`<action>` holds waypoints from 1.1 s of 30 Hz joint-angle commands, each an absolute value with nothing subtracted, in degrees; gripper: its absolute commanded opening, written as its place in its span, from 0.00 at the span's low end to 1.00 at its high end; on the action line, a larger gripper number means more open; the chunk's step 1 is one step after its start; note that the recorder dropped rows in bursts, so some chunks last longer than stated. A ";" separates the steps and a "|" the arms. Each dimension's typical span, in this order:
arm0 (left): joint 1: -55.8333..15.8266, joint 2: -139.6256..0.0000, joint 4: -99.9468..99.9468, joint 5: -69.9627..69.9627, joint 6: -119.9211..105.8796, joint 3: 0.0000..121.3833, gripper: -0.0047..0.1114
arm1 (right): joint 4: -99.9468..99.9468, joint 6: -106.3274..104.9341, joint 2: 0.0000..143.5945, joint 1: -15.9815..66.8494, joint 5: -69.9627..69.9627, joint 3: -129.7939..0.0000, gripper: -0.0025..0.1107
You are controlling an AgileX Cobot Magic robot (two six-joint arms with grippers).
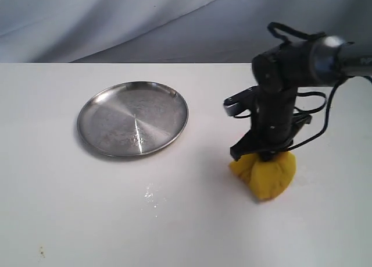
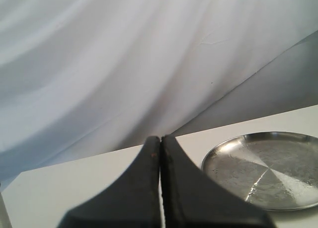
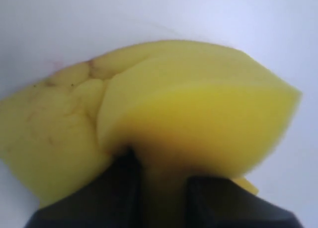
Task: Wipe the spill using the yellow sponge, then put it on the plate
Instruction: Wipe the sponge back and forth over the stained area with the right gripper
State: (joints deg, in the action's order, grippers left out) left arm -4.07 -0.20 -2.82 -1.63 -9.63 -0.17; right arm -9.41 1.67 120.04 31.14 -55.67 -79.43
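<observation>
Squeezed yellow sponge [image 3: 174, 104] fills the right wrist view, pinched between dark fingers [image 3: 119, 188] of the right end effector [image 1: 264, 157]; its underside is hidden. The right wrist view shows a trace of the spill, a faint pink smear on the bench [image 1: 58, 209] at the edge of the sideways-lying yellow sponge. Left end effector [image 2: 160, 153] is closed on nothing.

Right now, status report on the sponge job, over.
Right gripper shut on yellow sponge, on table, apart from plate. Left gripper shut, empty. Spill wet on table; nothing between it and sponge.
</observation>
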 commanded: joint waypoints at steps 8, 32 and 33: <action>-3.97 0.00 -2.42 -1.26 -9.05 0.00 0.04 | -14.30 6.14 121.02 9.52 -56.90 -76.36 0.02; -3.97 0.00 -2.42 -1.26 -9.05 0.00 0.04 | 1.70 -1.31 122.65 51.55 -48.23 -78.55 0.02; -3.97 0.00 -2.42 -1.26 -9.05 0.00 0.04 | 1.26 -0.99 123.14 51.04 -48.69 -79.94 0.02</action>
State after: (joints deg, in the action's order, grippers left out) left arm -4.07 -0.20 -2.82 -1.63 -9.63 -0.17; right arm -5.17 -1.16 119.89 50.64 -51.76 -77.48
